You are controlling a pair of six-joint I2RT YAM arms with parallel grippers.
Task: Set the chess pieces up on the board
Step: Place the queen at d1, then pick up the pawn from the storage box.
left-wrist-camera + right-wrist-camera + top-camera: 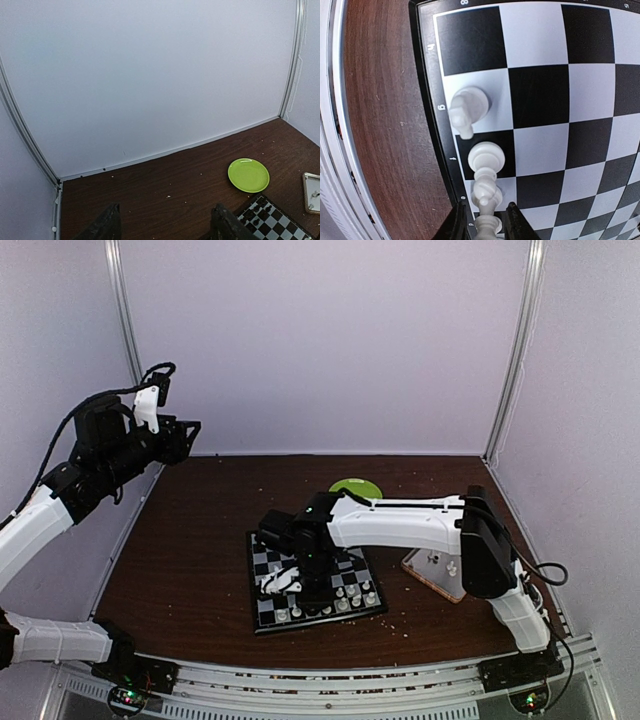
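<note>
Currently in hand: placing a white piece on an edge square of the board (537, 95), judging by where the right arm has its fingers.
Right gripper (486, 216): its fingers straddle a white piece (488, 226) standing on the board; whether they pinch it or have let go cannot be told.
Left gripper (167, 225): spread wide with nothing between the fingers, raised at the far left, well apart from the board.
White row: a knight (467, 107), then two more pieces (486, 156), stand in neighbouring squares along the lettered rim, each close to the next.
Next move: probably free the piece if it stands firm, then rise straight up, since the neighbour (485, 192) is just beside the fingertips.
After that: likely a trip to the clear tray (440, 575) right of the board, where a few pale pieces seem to lie.
Edges: the row sits just inside the black rim, so an outward nudge could tip a piece onto the table (200, 560).
Open room: the squares inward of the row are bare; the green plate (355, 487) lies beyond the board, out of the way.
</note>
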